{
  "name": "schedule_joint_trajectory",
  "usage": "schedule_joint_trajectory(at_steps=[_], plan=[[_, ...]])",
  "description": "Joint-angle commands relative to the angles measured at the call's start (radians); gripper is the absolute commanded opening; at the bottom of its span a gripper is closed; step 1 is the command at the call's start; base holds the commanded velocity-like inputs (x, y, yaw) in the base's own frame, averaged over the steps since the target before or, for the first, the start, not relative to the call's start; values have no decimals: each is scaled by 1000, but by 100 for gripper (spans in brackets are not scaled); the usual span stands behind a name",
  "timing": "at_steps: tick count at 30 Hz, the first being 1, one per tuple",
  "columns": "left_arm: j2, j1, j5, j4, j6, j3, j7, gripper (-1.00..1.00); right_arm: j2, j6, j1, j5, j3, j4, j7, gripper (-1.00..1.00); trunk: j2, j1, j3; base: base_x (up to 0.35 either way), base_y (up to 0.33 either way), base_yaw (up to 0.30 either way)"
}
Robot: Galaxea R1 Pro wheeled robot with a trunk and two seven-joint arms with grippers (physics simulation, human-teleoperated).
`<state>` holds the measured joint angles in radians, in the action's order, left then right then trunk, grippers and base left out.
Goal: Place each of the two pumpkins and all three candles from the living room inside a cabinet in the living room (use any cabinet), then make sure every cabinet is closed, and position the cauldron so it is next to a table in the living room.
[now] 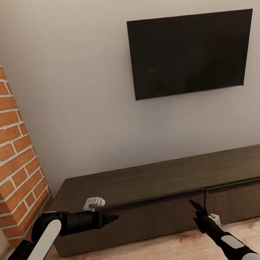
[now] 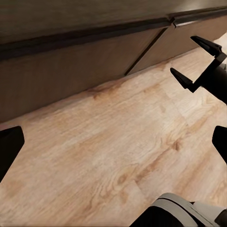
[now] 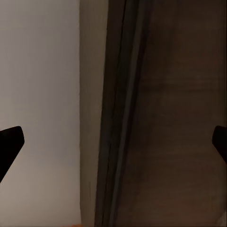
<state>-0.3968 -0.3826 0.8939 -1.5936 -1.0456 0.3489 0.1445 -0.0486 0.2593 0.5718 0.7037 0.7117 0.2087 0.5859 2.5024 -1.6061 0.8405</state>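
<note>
Facing the long dark-brown cabinet (image 1: 172, 194), drawers closed, along the wall under a black television (image 1: 189, 53).
Left claw (image 1: 111, 218) and right claw (image 1: 195, 205) hover empty before its front, fingers apart, above the wooden floor (image 2: 118, 156).

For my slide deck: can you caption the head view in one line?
Both arms raised before the closed dark-brown cabinet under a wall-mounted TV, left gripper and right gripper both empty.

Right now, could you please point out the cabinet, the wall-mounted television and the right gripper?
cabinet (image 1: 161, 179): head view, on its dark wooden top.
television (image 1: 189, 53): head view, middle of the black screen.
right gripper (image 2: 196, 64): left wrist view, between its open black fingertips.
</note>
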Motion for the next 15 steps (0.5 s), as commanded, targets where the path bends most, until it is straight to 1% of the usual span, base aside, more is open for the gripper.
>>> schedule_joint_trajectory(at_steps=[1, 4, 11, 13, 15], plan=[[-1, -1, -10, 0, -2, 1, 10, 100, 0, 9, 1, 8, 3, 0, 2, 100, 1, 0, 5, 0, 0, 0], [-1, -1, -10, 0, -2, 1, 10, 100, 0, 9, 1, 8, 2, 0, 2, 100, 2, -2, 17, 0, 0, 0], [-1, -1, -10, 0, -2, 1, 12, 100, 0, 9, 0, 8, 1, 1, 2, 100, 2, -2, 17, 0, 0, 0], [-1, -1, -10, 0, -2, 0, 12, 100, 0, 9, 0, 8, 1, 0, 13, 100, 2, -2, 17, 0, 0, 0], [-1, -1, -10, 0, -2, 1, 12, 100, 0, 8, 0, 6, 0, 0, 39, 100, 2, -2, 17, 25, 0, 0]])
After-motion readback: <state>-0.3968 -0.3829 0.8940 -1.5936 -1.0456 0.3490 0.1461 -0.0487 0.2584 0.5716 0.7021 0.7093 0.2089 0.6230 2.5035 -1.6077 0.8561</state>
